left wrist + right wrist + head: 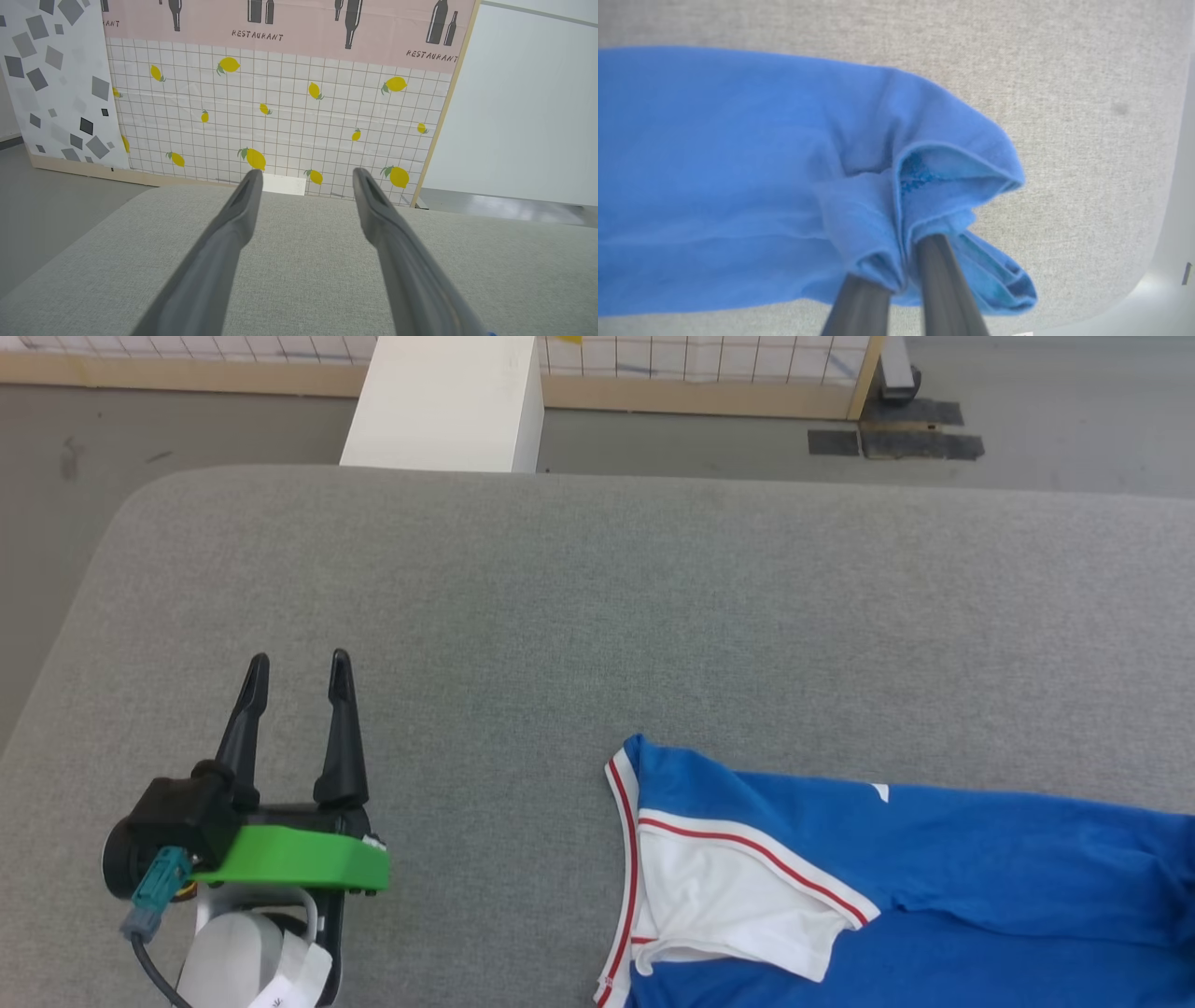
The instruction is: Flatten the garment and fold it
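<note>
Presently the garment [934, 859] is lying along the near right part of the grey fabric-covered counter [597, 597]. It is showing royal blue, with a white sleeve [719, 887] folded across the blue body. A white band with a red stripe [621, 859] is running down the garment's left edge. A small fleck of white print [882, 791] is peeking out of a crease further right, too little to read. The cloth is rumpled rather than flat, with long soft folds running across it.

The left hand [299, 658] is sitting over the counter's left part, well apart from the garment. Its two dark fingers are spread wide and gripping nothing. In the left wrist view this hand [307, 171] is pointing across the bare grey fabric toward a lemon-patterned grid panel [280, 116]. It is not touching the surface but hovering well above it.

In the right wrist view the right hand [899, 261] is closed tight and pinching a bunched edge of the garment [738, 163] — blue cloth is gathering between the fingers and draping over one fingertip. This pinch is happening near the counter's rounded corner [1153, 275], with the rest of the garment stretching away to that view's left. A white block [448, 401] is standing beyond the counter's far edge.
</note>
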`<state>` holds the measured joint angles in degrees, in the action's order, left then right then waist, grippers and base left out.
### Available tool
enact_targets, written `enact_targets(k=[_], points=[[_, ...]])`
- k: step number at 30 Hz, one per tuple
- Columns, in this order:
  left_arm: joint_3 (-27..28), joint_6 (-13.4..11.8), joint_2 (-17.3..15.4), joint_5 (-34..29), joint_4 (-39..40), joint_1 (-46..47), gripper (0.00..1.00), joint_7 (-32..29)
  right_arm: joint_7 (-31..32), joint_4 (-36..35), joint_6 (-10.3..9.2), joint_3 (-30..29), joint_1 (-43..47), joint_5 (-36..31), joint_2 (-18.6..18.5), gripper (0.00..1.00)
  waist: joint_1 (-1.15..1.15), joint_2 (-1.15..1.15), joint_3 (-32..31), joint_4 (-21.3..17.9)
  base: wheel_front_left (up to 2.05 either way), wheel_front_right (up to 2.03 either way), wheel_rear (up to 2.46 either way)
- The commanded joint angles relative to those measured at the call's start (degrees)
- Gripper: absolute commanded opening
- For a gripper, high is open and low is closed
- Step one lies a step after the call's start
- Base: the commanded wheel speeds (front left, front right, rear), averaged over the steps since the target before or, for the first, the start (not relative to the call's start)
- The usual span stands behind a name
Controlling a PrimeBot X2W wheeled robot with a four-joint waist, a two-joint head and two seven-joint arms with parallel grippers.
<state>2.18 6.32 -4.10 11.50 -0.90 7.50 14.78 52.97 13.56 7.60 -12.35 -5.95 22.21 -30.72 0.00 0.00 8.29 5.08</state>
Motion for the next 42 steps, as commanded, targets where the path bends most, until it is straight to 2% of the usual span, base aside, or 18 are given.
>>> enact_targets(k=[1, 9, 13, 17, 28, 35, 42], points=[[0.3, 0.3, 0.2, -0.4, -0.1, -0.9, 1.0, 0.2, 2.3, -2.5, -0.11, 1.0, 1.5, 0.7, -0.3, 0.0, 0.0, 0.0, -1.1, -0.3, 0.0, 0.0, 0.0], [1.4, 0.5, 0.4, -0.7, 0.0, -2.6, 1.0, 0.2, 12.8, -20.9, -0.11, 7.3, 5.5, 3.8, 1.1, 0.0, 0.0, 0.0, -3.4, -1.3, 0.0, 0.0, 0.0], [1.3, 0.6, 0.5, -0.7, -0.1, -2.8, 1.0, 0.2, 13.4, -26.0, -0.11, 12.0, 5.1, 5.0, 3.9, 0.0, 0.0, 0.0, -3.9, -1.1, 0.0, 0.0, 0.0], [0.9, 0.8, 0.6, -0.6, -0.2, -2.9, 1.0, 0.2, 11.4, -27.3, -0.11, 17.6, 3.7, 5.9, 7.2, 0.0, 0.0, 0.0, -4.3, -0.3, 0.0, 0.0, 0.0], [1.5, 0.8, 0.9, -0.1, 0.0, -4.1, 1.0, 0.2, 2.3, -19.5, -0.11, 31.0, -3.3, 6.7, 13.6, 0.0, 0.0, 0.0, -3.3, 2.3, 0.0, 0.0, 0.0], [0.9, 0.9, 1.1, 0.0, -0.3, -4.1, 1.0, 0.2, -1.2, -12.4, -0.11, 36.2, -7.9, 6.3, 18.8, 0.0, 0.0, 0.0, -1.7, 3.9, 0.0, 0.0, 0.0], [0.6, 0.6, 1.2, 0.2, -0.3, -3.6, 1.0, 0.2, -6.1, -4.2, -0.11, 38.3, -10.3, 3.7, 21.3, 0.0, 0.0, 0.0, -0.6, 4.8, 0.0, 0.0, 0.0]])
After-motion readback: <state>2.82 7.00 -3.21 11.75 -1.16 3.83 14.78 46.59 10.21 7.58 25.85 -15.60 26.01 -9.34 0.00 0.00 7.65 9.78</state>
